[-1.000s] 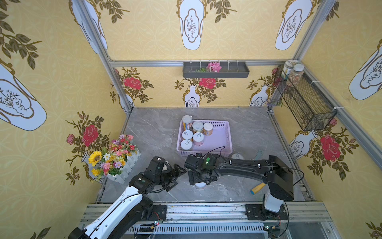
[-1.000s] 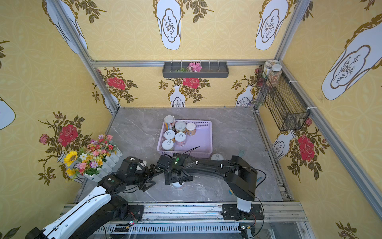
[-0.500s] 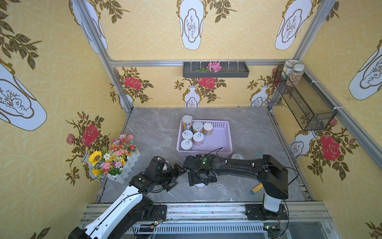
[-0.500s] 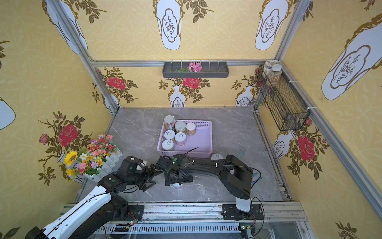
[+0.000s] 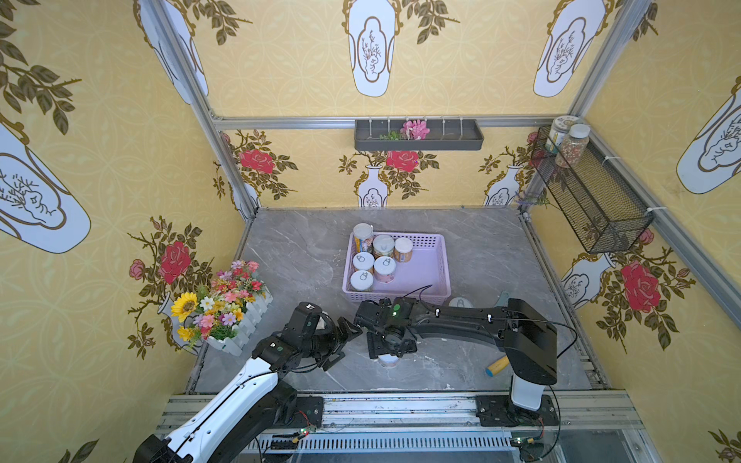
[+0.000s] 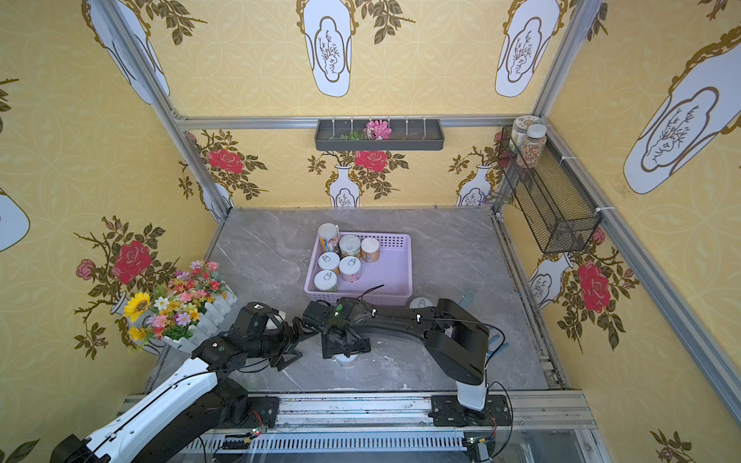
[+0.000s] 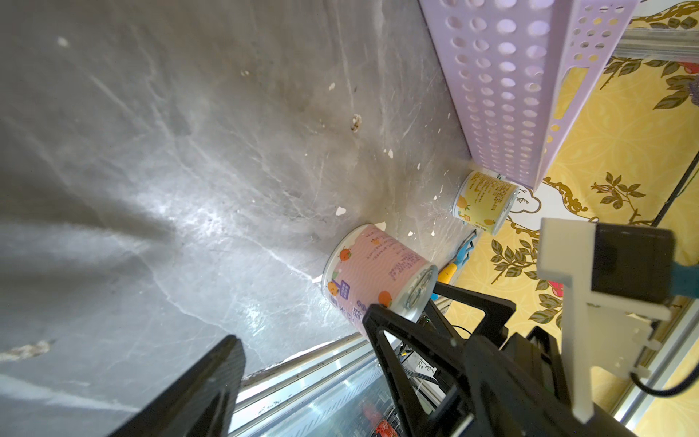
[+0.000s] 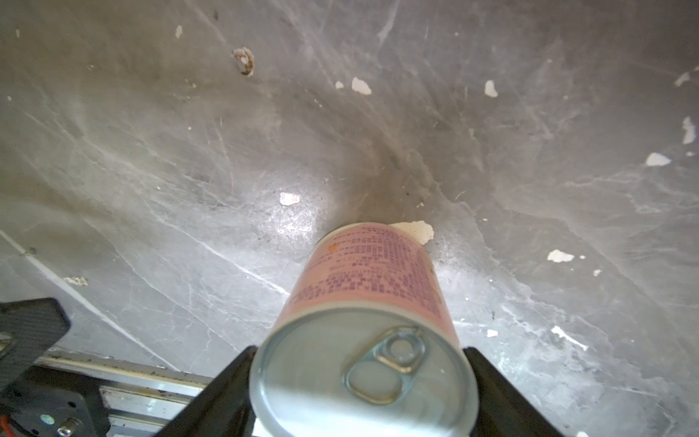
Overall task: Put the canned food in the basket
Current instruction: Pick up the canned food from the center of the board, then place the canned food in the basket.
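- Your right gripper (image 8: 359, 363) is clamped on the pink can (image 7: 374, 272), standing on the table (image 5: 288, 256) in front of the basket (image 5: 395, 297).
- Six cans (image 5: 379, 256) sit inside the basket; a yellow can (image 7: 484, 200) stands just beside its corner.
- Your left gripper (image 5: 344, 344) hangs spread wide, empty.

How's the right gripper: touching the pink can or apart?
Touching. In the right wrist view both fingers of the right gripper sit flush against the sides of the pink can, with no gap on either side.
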